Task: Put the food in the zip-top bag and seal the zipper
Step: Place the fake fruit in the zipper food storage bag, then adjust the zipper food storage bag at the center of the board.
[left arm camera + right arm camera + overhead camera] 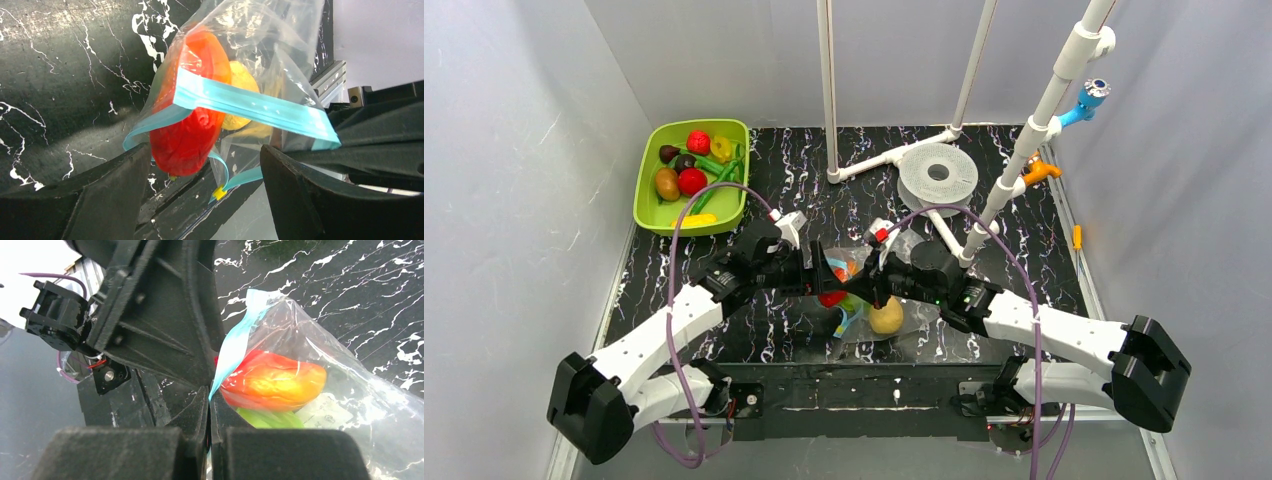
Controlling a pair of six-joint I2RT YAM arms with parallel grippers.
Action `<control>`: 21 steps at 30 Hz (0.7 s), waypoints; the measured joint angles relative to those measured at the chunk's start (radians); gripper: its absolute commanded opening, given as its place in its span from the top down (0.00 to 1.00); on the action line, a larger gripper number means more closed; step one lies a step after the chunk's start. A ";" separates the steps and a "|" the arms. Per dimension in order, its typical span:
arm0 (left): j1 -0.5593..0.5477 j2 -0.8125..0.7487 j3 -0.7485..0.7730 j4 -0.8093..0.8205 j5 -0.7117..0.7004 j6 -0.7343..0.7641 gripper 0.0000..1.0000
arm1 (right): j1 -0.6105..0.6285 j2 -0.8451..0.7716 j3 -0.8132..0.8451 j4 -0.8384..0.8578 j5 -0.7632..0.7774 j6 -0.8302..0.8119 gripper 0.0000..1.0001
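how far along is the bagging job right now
Done: red-orange food and a yellow piece sit inside the zip-top bag. In hand: the right gripper is shut on one side of the bag's mouth; the left gripper is open, jaws either side of the mouth. Left: the zipper's strips stand apart, so sealing remains.

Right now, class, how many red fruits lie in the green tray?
2 red fruits: one near the green tray's far edge, one towards its middle. Others could lie hidden under the pile.
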 measured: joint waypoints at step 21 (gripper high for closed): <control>-0.002 -0.591 0.235 -0.295 -0.221 0.040 0.03 | -0.228 0.132 0.338 -0.300 -0.277 0.502 0.99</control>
